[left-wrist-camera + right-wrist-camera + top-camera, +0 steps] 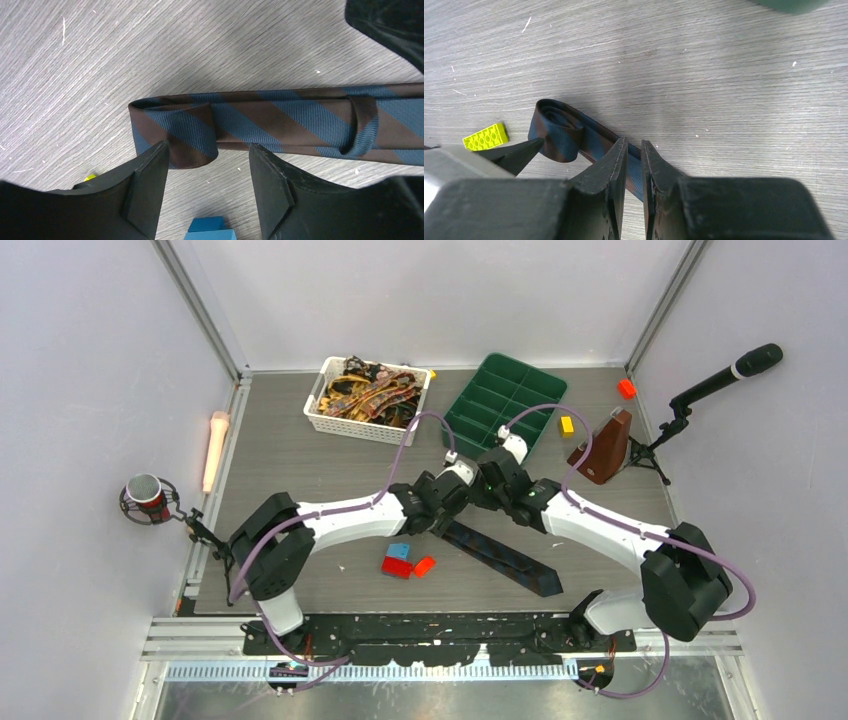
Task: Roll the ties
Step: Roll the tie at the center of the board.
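The navy-and-brown striped fabric necktie (280, 125) lies on the grey wood-grain counter (150, 45), its curled end at the left gripper's (207, 147) spread jaws, while the right gripper (634, 142) sits nearly closed over it, grip unclear.

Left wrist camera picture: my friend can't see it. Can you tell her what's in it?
A blue-and-brown striped tie lies across a grey wood-grain table, one end curled over to start a roll. The black fingers of the left gripper stand open right at that curl, and a blue brick peeks in at the bottom.
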Robot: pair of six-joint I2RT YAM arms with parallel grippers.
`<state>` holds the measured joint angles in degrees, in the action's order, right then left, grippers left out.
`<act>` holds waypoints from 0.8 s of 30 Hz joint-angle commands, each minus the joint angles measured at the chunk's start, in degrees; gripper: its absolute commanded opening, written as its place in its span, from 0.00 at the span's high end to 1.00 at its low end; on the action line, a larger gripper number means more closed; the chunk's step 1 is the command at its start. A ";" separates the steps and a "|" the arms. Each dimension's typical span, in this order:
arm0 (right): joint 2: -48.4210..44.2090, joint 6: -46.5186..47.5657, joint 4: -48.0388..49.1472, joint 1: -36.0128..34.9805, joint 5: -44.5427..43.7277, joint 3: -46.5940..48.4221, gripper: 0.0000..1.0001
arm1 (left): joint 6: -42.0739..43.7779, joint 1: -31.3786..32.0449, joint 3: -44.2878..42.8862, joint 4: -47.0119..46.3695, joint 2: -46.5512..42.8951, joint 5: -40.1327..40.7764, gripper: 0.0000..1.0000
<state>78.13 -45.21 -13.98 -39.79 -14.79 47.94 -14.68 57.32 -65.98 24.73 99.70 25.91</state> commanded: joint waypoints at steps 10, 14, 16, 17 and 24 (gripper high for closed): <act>-3.56 -0.70 8.42 0.20 0.87 -2.81 0.78 | -3.34 -5.54 6.23 -9.96 -12.12 -5.10 0.39; -3.45 0.17 11.63 0.75 6.37 -4.04 0.83 | -7.87 -12.23 10.41 -14.51 -16.28 -10.76 0.41; -3.16 0.66 12.71 0.79 8.13 -4.12 0.88 | -10.42 -16.04 12.78 -17.11 -18.03 -14.07 0.41; -3.11 0.74 13.46 0.77 9.26 -4.45 0.90 | -11.66 -17.90 13.90 -18.63 -18.60 -16.27 0.41; 5.46 -0.21 16.54 0.77 21.19 0.01 1.00 | -12.55 -27.03 16.33 -22.96 -17.44 -30.26 0.42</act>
<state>78.17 -44.88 -1.74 -39.13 -3.16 43.86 -25.69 32.12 -50.02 7.84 82.28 4.97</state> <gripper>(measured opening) 0.027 0.585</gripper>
